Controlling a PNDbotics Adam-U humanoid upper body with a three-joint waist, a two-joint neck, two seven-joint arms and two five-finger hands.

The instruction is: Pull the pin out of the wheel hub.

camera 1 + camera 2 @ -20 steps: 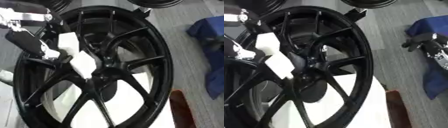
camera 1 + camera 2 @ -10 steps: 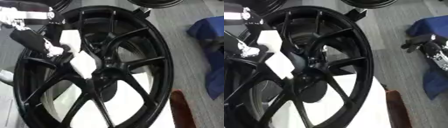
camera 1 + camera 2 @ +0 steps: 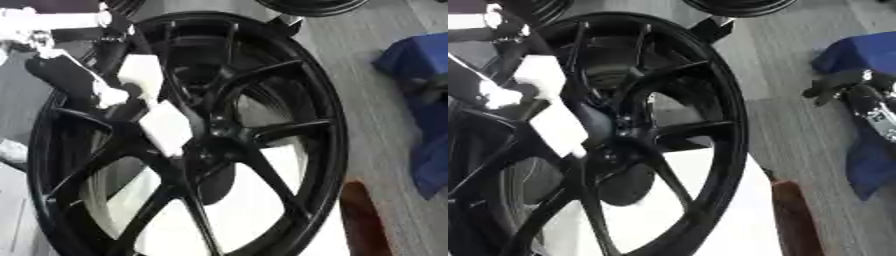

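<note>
Here, largest first.
Wheel hub (image 3: 262, 135): black, spoked, filling most of the frame, on a white surface (image 3: 254, 220).
Blue cloth (image 3: 420, 75): right edge.
Left hand (image 3: 79, 82): upper left, over the spokes; finger state cannot be told.
Right hand (image 3: 855, 92): right edge, on the cloth, fingers relaxed.
White blocks (image 3: 162, 125): beside the hub's centre.
Pin: not made out.

The left arm comes in from the upper left, its silver forearm lying almost level. The left hand (image 3: 74, 82) hangs down from the wrist, black with pale parts, and its white-tipped fingers (image 3: 164, 127) reach down and rightward (whether they curl round anything I cannot tell). The right hand (image 3: 859, 92) shows at the far right edge, dark, fingers pointing left.
</note>
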